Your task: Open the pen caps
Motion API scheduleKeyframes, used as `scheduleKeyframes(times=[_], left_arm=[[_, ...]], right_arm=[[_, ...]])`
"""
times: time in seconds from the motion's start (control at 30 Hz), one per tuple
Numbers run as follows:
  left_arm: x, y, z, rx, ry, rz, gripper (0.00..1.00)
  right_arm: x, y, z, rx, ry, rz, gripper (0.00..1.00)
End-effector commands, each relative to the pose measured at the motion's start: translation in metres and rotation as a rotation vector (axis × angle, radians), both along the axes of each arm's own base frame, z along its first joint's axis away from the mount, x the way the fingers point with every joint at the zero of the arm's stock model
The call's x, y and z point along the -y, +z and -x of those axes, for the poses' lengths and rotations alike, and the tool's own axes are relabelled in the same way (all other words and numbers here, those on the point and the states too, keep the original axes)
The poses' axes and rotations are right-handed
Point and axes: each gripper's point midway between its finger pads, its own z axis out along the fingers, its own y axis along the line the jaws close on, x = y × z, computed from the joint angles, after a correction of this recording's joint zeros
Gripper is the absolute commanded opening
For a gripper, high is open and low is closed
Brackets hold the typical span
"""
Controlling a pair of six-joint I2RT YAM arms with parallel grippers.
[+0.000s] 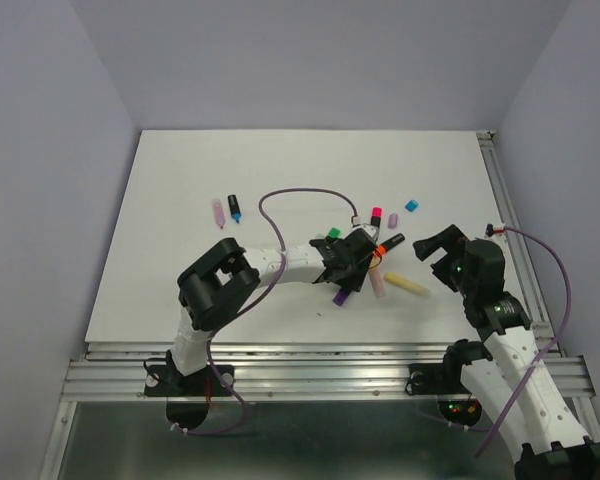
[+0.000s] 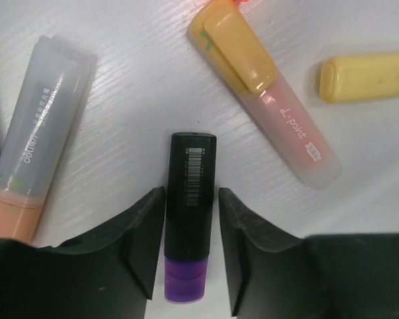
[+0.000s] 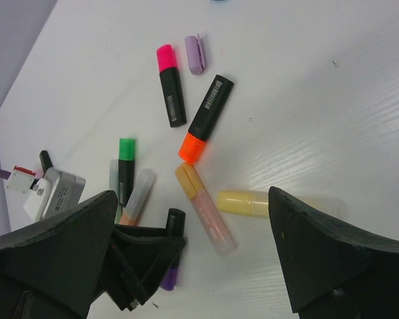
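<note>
A black highlighter [image 2: 191,186] with a purple pen cap [image 2: 185,279] lies between the jaws of my left gripper [image 2: 191,219]. A thin gap shows beside each finger [image 2: 236,239]. From above, the left gripper [image 1: 346,272] sits over the pen cluster with the purple cap [image 1: 339,297] poking out. My right gripper [image 1: 442,250] hovers wide open to the right, holding nothing. Capped pens lie around it: pink cap [image 3: 166,58], orange cap [image 3: 193,147], green cap [image 3: 127,148].
A peach pen with a mustard cap [image 2: 236,46], a yellow pen [image 2: 366,76] and a grey-capped pen [image 2: 50,113] lie close by. A lilac pen [image 1: 218,210] and a blue-capped pen [image 1: 235,213] rest at the back left. A loose blue cap [image 1: 412,205] lies at the back right.
</note>
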Motion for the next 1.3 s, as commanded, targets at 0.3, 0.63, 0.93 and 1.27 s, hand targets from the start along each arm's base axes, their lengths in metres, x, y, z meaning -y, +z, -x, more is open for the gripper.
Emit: scheduleKeyframes(times=[0.3, 0.63, 0.93, 1.27], left_arm=[[-0.021, -0.010, -0.001, 0.000, 0.054, -0.120, 0.00], [-0.020, 0.041, -0.005, 0.055, 0.119, 0.000, 0.03], [-0.016, 0.044, 0.028, -0.101, 0.234, 0.080, 0.72], [0.013, 0.020, 0.061, -0.196, 0.276, -0.034, 0.85]], right_arm=[[-0.008, 0.000, 0.006, -0.001, 0.110, 0.060, 1.00], [-0.030, 0.003, 0.017, -0.022, 0.262, 0.043, 1.00], [-0.015, -0.015, 0.018, -0.104, 0.170, 0.062, 1.00], [0.022, -0.014, 0.020, -0.119, -0.052, 0.118, 1.00]])
